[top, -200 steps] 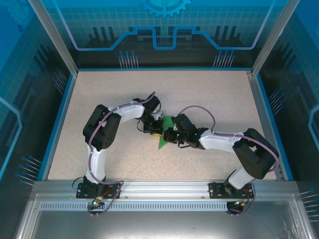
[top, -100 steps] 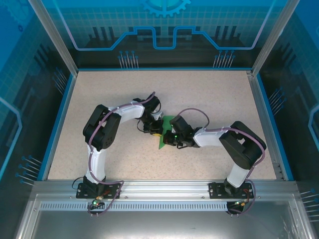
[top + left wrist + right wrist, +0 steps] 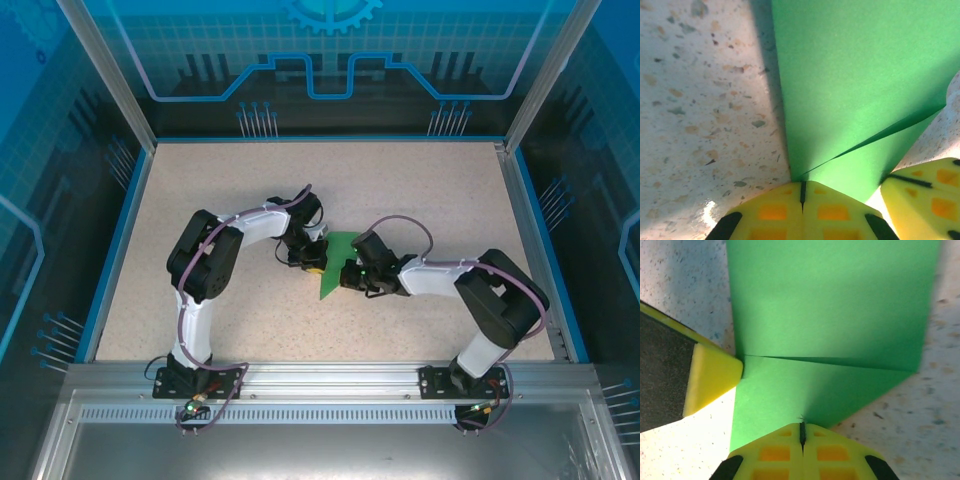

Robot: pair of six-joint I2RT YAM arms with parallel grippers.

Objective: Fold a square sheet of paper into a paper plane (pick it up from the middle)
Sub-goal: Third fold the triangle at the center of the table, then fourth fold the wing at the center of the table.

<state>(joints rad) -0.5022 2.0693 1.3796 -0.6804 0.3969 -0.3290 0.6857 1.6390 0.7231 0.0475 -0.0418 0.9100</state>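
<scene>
One slanting fold is seen in the green paper [image 3: 328,283], laid at the middle of the worktop [image 3: 200,190]; both pairs of jaws are closed, tips set at its edges. Most folds are judged left to do.

No legible text or labels

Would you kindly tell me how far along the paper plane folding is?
Done: the green sheet lies on the table with a flap folded over, its edge showing. In hand: the left end effector and right end effector, both shut, tips down at that fold. Left: no slim dart shape yet.
</scene>
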